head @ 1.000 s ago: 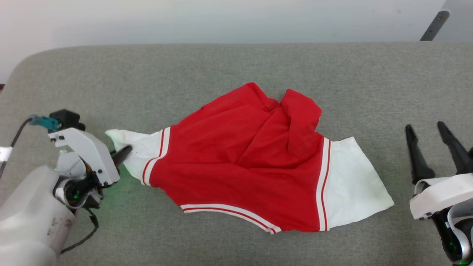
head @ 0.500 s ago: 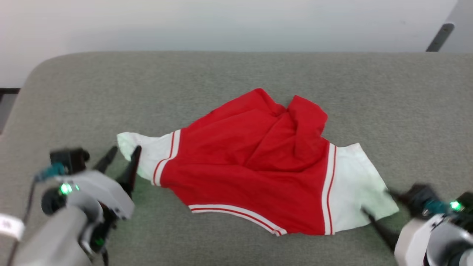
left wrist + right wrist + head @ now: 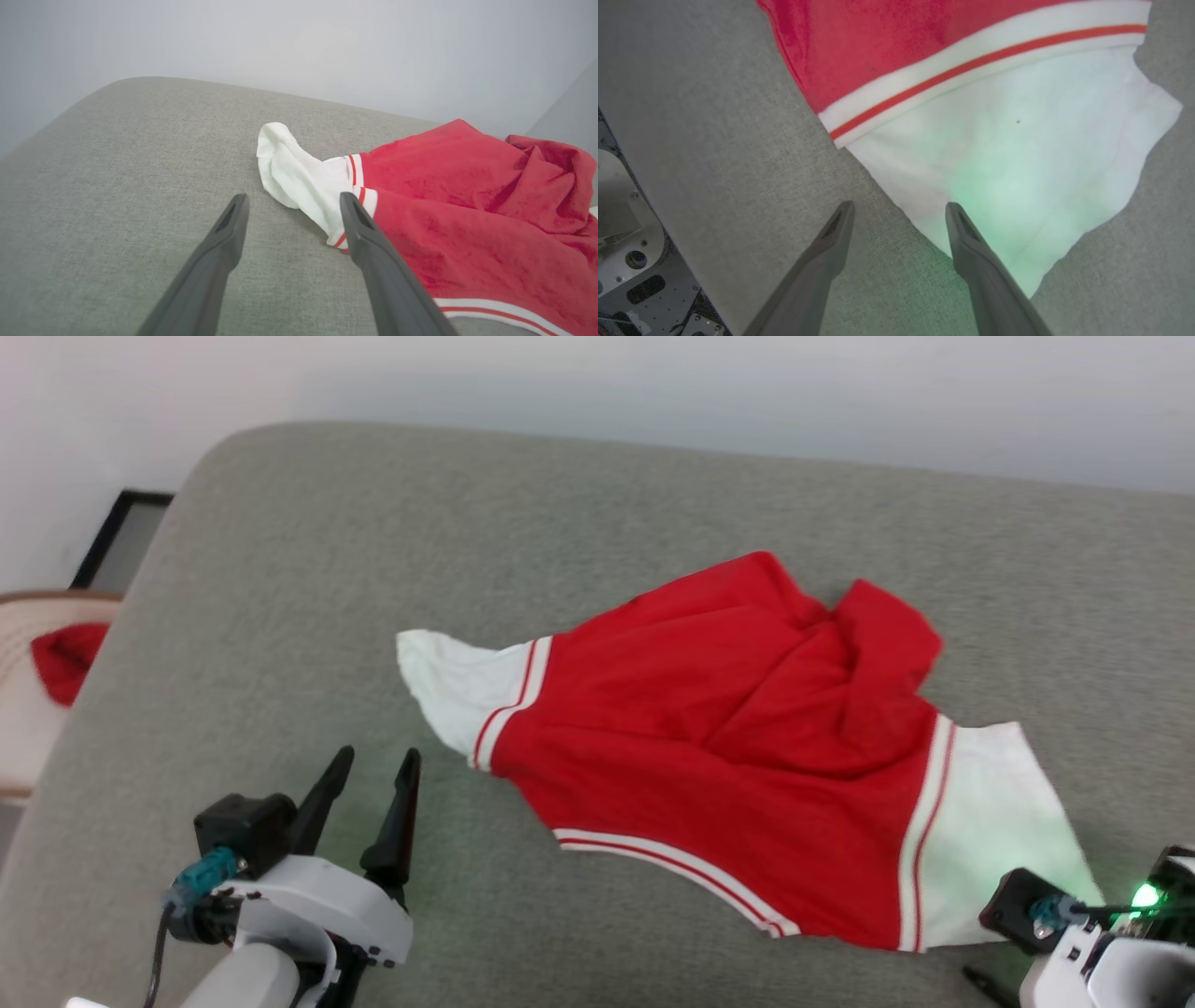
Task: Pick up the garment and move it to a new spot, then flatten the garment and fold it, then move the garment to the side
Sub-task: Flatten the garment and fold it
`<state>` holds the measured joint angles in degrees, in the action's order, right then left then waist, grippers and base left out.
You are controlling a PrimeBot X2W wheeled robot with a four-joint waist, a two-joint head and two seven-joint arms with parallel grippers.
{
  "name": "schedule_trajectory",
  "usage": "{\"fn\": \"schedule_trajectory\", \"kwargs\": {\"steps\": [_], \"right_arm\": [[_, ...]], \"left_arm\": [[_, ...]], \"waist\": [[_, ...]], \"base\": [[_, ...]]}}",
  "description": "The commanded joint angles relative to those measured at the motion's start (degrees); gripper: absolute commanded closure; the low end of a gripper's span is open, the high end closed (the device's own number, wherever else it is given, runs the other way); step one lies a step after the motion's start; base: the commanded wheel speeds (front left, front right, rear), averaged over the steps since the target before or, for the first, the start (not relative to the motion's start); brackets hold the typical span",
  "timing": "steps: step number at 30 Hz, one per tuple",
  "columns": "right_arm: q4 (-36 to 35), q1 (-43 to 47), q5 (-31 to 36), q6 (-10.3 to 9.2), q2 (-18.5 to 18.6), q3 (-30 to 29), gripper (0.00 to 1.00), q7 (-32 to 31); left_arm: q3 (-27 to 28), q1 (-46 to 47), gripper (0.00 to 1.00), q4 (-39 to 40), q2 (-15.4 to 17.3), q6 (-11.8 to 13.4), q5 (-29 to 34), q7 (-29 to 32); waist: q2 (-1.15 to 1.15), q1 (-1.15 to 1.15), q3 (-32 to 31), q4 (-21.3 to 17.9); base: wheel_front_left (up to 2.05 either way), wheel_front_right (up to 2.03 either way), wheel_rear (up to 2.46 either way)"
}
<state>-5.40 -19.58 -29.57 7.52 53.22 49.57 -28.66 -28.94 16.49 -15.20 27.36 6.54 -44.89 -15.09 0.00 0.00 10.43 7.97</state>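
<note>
The garment (image 3: 728, 747) lies crumpled across the middle of the grey fabric-covered table (image 3: 280, 569), red body bunched into folds toward the far side and a white sleeve trailing out at each end. Working from my left: a small red cloth (image 3: 63, 658) sits off the table's end and is not my concern. Next comes the left gripper (image 3: 377, 758), fingers spread wide and holding nothing, near the left sleeve (image 3: 448, 686) but clear of it. On the far right, the right gripper (image 3: 899, 207) is just as wide and empty. One finger is over the edge of the right sleeve (image 3: 1017, 154) and the other over bare table; I can't tell whether it touches. I judge we're at the flattening step. Next I'd want a firm pinch on each sleeve, drawing them apart to pull out the bunched folds.
</note>
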Motion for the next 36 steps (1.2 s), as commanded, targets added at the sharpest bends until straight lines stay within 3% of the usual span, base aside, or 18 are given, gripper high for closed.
{"fn": "schedule_trajectory", "kwargs": {"steps": [1, 4, 5, 6, 7, 11, 15, 20, 23, 27, 30, 36], "right_arm": [[0.9, -1.5, 0.2, -0.06, 0.3, 0.7, 0.0, 0.7], [3.5, -3.0, 0.1, -0.05, 0.0, 2.9, 0.0, 1.7], [4.3, -3.6, 0.2, -0.05, -0.2, 3.5, 0.54, 2.0], [5.3, -4.1, -0.2, -0.06, -0.7, 4.0, 0.87, 2.3], [6.3, -4.4, -0.6, -0.08, -1.1, 4.4, 1.0, 2.5], [8.8, -6.1, -0.7, -0.09, -2.1, 5.6, 1.0, 3.5], [10.4, -7.9, -0.5, -0.11, -2.8, 6.2, 1.0, 4.5], [11.4, -10.2, -0.4, -0.27, -2.9, 5.9, 1.0, 5.5], [11.7, -11.2, -0.3, -0.28, -3.1, 6.0, 1.0, 5.5], [12.0, -12.5, -0.3, -0.43, -3.5, 6.6, 1.0, 5.5], [12.1, -13.1, -0.1, -0.48, -3.8, 7.0, 1.0, 5.4], [12.7, -14.4, -0.2, -0.49, -4.6, 8.1, 1.0, 5.5]], "left_arm": [[0.6, -0.3, 0.0, 0.2, -0.4, -0.4, 0.8, -0.1], [1.7, -0.2, 0.0, 0.1, -1.3, -1.6, 2.0, -0.1], [1.9, 0.1, 0.0, -0.1, -1.3, -2.0, 2.5, 0.0], [2.1, 0.6, 0.0, -0.3, -1.1, -2.4, 2.9, 0.0], [2.2, 1.1, 0.0, -0.6, -0.8, -2.8, 3.4, -0.1], [1.5, 4.2, 0.0, -1.5, 1.6, -4.6, 5.2, 0.9], [-0.7, 8.8, 0.0, -2.3, 5.3, -7.0, 6.8, 7.4], [-2.9, 14.0, 0.0, -5.0, 7.2, -11.9, -1.1, 26.6], [-3.5, 17.8, 0.0, -6.0, 8.3, -13.0, -7.4, 38.5], [-3.1, 22.2, 0.0, -8.5, 7.3, -13.1, -15.1, 50.7], [-3.6, 24.0, 0.0, -9.6, 7.1, -13.0, -17.2, 55.6], [-1.1, 27.3, 0.0, -12.6, 4.0, -12.6, -23.1, 59.1]], "waist": [[0.0, 0.0, 1.9, 2.5], [0.0, 0.0, 2.8, 3.3], [0.0, 0.0, 3.0, 3.4], [0.0, 0.0, 3.3, 3.4], [0.0, 0.0, 3.5, 3.3], [0.0, 0.0, 4.0, 2.5], [0.0, 0.0, 4.3, 1.1], [0.0, 0.0, 5.1, -0.8], [0.0, 0.0, 5.6, -1.6], [0.0, 0.0, 6.6, -2.4], [0.0, 0.0, 7.2, -2.9], [0.0, 0.0, 8.7, -4.0]], "base": [[0.0, 0.0, 0.0], [0.0, 0.0, 0.0], [0.0, 0.0, 0.0], [0.0, 0.0, 0.0], [0.0, 0.0, 0.0], [0.0, 0.0, 0.0], [0.0, 0.0, 0.0], [0.0, 0.0, 0.0], [0.0, 0.0, 0.0], [0.0, 0.0, 0.0], [0.0, 0.0, 0.0], [0.0, 0.0, 0.0]]}}
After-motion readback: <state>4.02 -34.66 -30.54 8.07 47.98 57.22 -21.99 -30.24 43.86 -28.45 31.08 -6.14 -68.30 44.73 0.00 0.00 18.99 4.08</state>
